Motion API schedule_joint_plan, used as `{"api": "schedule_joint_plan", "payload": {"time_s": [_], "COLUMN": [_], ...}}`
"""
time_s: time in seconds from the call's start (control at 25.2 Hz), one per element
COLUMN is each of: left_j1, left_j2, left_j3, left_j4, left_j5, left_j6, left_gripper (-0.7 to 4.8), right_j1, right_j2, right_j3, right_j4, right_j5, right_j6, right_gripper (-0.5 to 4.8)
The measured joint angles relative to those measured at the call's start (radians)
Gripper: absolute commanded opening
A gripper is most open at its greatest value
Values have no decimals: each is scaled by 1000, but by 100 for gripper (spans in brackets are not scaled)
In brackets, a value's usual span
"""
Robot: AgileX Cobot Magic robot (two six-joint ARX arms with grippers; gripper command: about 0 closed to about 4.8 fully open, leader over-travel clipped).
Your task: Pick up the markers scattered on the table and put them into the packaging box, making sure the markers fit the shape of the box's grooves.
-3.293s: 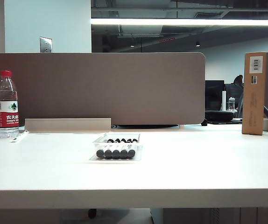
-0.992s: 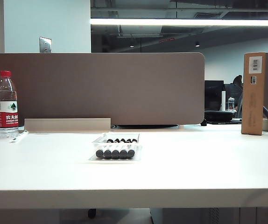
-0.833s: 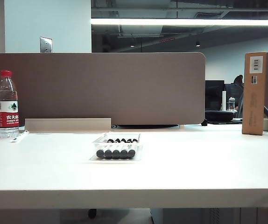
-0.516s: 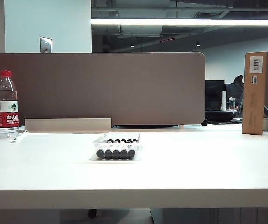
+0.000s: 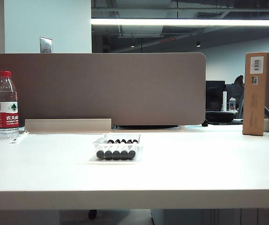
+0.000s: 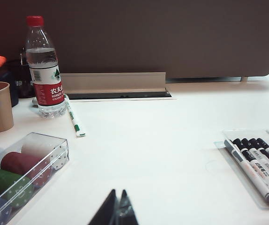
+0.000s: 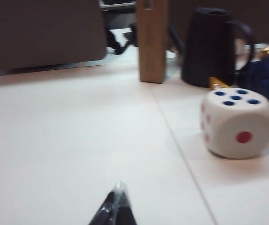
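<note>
- The packaging box (image 5: pixel 116 149) sat mid-table, closer to the back edge than the front. Five markers (image 5: pixel 116 151) lay in it side by side, touching, one per groove as far as I could tell.
- No loose black-capped markers showed on the table (image 5: pixel 195 164) in any view, so the job looked done.
- Marker long axes ran front-to-back across the table, parallel to each other. Dark rounded ends faced the front edge; I couldn't tell cap from tail.
- Left gripper (image 6: pixel 117 212): jaws together, empty, low over the table, well short of the tray and off to its left side.
- Right gripper (image 7: pixel 116 206): jaws together, empty, over bare table toward the right end, near the big die (image 7: pixel 236 123).
- Risks from here, my read:
  - The tray was light, thin plastic, so any arm sweep clipping its rim would slide or tip it and spill the markers.
  - A marker riding on a ridge rather than seated could roll out; the frames were too small to rule that out.
  - The water bottle (image 5: pixel 7 104) stood at the back left corner and would topple if the left arm swung wide.
</note>
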State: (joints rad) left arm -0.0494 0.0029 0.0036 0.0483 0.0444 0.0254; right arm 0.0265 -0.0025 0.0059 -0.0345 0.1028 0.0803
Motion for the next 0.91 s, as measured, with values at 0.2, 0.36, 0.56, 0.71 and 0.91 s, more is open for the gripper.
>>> {"api": "schedule_joint_plan", "payload": {"time_s": [0.2, 0.36, 0.56, 0.71, 0.91], "left_j1": [0, 0, 0, 0, 0], "left_j2": [0, 0, 0, 0, 0], "left_j3": [0, 0, 0, 0, 0], "left_j4": [0, 0, 0, 0, 0], "left_j5": [0, 0, 0, 0, 0], "left_j6": [0, 0, 0, 0, 0], "left_gripper": [-5, -5, -5, -5, -5], "right_j1": [-5, -5, -5, -4, -4], "right_j2": [0, 0, 0, 0, 0], "right_j3": [0, 0, 0, 0, 0], "right_j4": [0, 0, 0, 0, 0], "right_j5": [-53, -53, -53, -54, -54], "right_j6": [-8, -13, -23, -26, -30], "right_gripper": [-8, -8, -8, -8, -8]}}
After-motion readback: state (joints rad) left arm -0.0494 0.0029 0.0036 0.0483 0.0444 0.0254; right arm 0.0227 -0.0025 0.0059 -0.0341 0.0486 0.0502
